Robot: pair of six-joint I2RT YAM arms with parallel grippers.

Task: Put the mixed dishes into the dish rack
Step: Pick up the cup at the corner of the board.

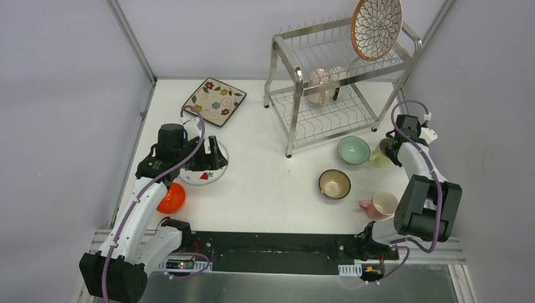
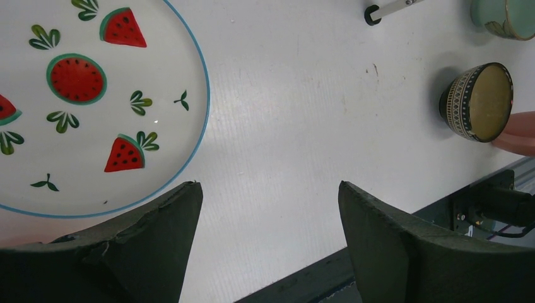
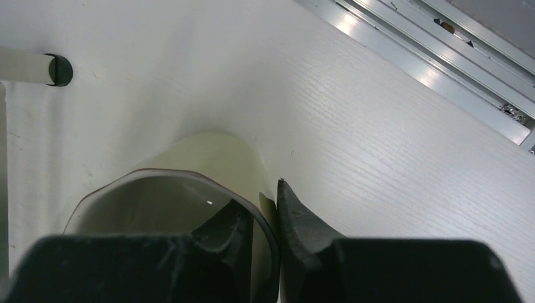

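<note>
At the left of the table [image 1: 271,202], the left gripper [image 2: 266,189] hovers with its jaws wide apart and nothing between them, over the near edge of the watermelon plate [image 2: 94,120]. The orange bowl [image 1: 171,199] is beside that arm, and the square floral plate [image 1: 214,101] is farther back.

Centre-back is the dish rack [image 1: 328,117]. The petal-pattern plate [image 1: 376,26] stands on the top tier, and two pale cups [image 1: 320,85] sit on the lower shelf. On the table in front of it are the mint bowl [image 1: 353,149], brown bowl [image 1: 334,184] and pink cup [image 1: 382,205].

Far right, the right gripper [image 3: 262,199] is clamped on the pale yellow cup [image 3: 208,151], one finger inside, one outside, the wall pinched between. The cup is near the rack's right leg; can't tell if it's off the table.

Likely step: set this cup down on the table by the mint bowl. To do it well:
- Confirm the pinch before moving.
- Keep the cup level, since a one-wall grip can swivel.
- Clear the mint bowl and the rack tube.
- Aim for a free spot on the table.
- Release only once it rests.
</note>
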